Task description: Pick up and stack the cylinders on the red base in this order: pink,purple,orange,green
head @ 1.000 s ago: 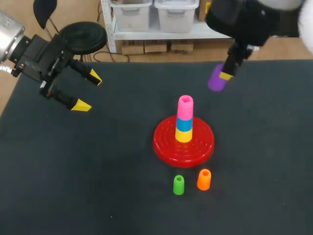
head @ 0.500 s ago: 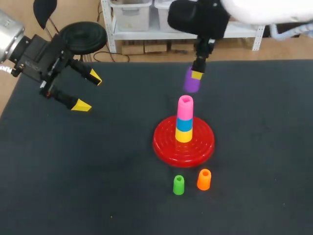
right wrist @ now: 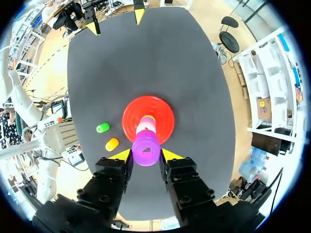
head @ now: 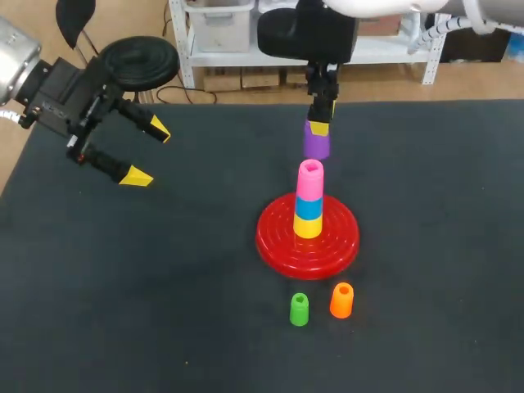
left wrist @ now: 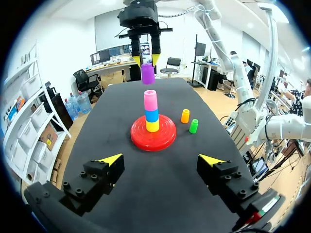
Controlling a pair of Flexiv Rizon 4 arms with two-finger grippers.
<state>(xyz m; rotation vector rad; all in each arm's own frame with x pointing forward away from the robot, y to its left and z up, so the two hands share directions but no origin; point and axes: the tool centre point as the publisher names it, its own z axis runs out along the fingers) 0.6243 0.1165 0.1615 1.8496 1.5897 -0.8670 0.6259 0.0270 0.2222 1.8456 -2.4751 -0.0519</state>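
Purple cylinder point(head: 316, 144), hollow, open-topped.

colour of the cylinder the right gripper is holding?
It's the purple cylinder; clearest in the right wrist view.

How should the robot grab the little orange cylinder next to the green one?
From straight above, pinching its round sides. The orange cylinder stands upright, hole up. The green cylinder stands close beside it, so probably pinch across the two sides not facing it.
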